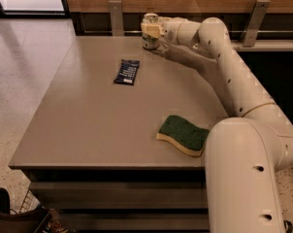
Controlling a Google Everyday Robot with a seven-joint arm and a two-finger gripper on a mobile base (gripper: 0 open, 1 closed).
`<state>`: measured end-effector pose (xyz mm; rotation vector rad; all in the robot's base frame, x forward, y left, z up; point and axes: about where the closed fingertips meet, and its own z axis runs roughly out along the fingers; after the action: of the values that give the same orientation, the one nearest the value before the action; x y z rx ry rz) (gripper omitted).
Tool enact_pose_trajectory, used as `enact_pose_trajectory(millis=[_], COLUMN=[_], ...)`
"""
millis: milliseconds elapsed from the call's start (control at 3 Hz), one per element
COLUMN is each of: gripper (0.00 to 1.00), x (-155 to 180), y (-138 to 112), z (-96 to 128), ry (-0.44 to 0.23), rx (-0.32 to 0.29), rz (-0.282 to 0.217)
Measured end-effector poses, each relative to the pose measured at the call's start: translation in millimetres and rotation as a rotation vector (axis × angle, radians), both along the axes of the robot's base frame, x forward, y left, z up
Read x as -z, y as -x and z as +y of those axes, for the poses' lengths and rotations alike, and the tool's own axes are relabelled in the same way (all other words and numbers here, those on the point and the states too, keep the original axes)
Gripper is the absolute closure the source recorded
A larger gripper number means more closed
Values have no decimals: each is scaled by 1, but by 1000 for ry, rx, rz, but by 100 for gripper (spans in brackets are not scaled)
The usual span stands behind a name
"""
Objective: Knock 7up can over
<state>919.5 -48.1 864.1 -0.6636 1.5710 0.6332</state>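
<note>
The 7up can [150, 42] stands upright at the far edge of the grey table [98, 120], in the middle of that edge. Its silver rim and whitish-green body show above and below my gripper. My gripper [151, 30] reaches in from the right at the end of the white arm [224, 62] and sits right against the can's middle, covering part of its body. The can's base rests on the table.
A flat dark blue packet [126, 72] lies on the table left of centre. A green and yellow sponge [182, 134] lies near the front right. A wooden wall with metal brackets [116, 16] runs behind the table. The arm's base [243, 178] fills the lower right.
</note>
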Motion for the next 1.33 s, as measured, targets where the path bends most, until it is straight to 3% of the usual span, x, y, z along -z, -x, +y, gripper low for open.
enact_pose_trajectory(millis=[1333], gripper=[100], x=[-7], y=[2], z=[-2], ry=[21], rx=[4], rz=[5])
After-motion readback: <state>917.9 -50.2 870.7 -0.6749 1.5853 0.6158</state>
